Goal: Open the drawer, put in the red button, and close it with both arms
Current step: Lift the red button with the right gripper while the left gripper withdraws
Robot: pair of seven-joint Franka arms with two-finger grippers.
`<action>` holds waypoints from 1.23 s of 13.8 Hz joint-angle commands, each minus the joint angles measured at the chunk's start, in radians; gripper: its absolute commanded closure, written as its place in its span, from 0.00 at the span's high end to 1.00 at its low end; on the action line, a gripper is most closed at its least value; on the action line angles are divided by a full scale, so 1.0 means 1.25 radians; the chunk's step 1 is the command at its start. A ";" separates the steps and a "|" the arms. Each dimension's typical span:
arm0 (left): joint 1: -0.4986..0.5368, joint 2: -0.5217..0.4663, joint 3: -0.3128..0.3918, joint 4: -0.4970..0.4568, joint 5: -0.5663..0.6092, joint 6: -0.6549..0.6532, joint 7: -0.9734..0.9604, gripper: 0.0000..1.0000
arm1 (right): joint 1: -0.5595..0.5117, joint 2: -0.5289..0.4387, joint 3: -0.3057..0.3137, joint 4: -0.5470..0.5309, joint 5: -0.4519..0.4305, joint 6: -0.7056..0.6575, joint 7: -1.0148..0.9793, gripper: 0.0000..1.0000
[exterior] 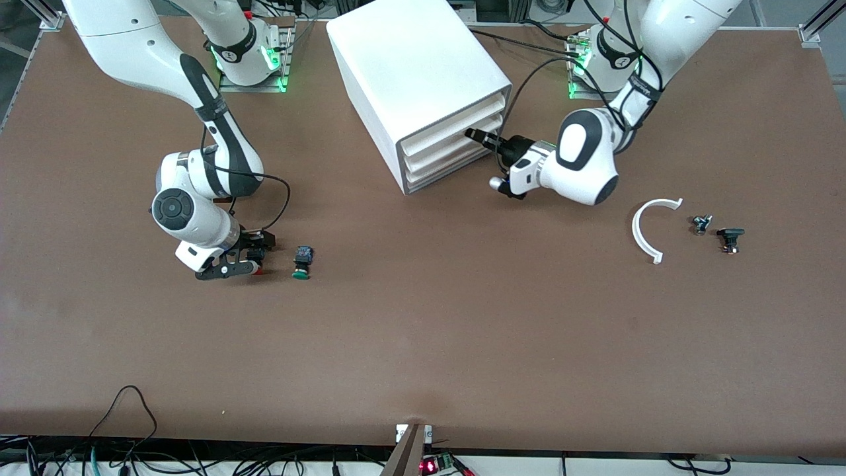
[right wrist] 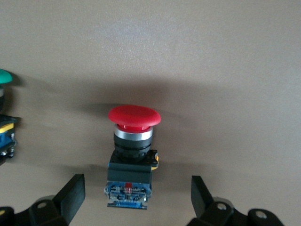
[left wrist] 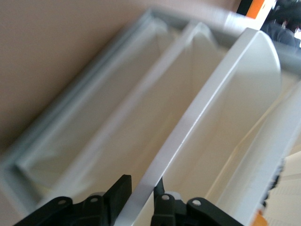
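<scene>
Lying on table toward right arm's end, red button sits between wide-spread fingers of right gripper, untouched; front view hides most of it under gripper. Green button just beside. Left gripper at cabinet, narrow fingers straddling drawer front lip. Drawer interiors hidden in all views: drawers shut. White arc, small parts toward left arm's end.
</scene>
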 commanded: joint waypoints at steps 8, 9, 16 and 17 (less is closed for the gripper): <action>0.067 -0.052 0.092 0.063 0.109 0.069 -0.019 1.00 | -0.003 0.007 0.004 -0.011 0.003 0.022 0.001 0.31; 0.072 -0.067 0.092 0.063 0.110 0.072 -0.020 1.00 | -0.003 0.006 0.005 -0.004 0.001 0.020 0.002 0.26; 0.175 -0.256 0.174 0.099 0.193 0.076 -0.013 1.00 | -0.003 -0.038 0.010 0.149 -0.001 -0.128 -0.020 0.17; 0.174 -0.289 0.196 0.104 0.233 0.074 -0.014 1.00 | -0.003 -0.042 0.012 0.180 -0.001 -0.156 -0.020 0.17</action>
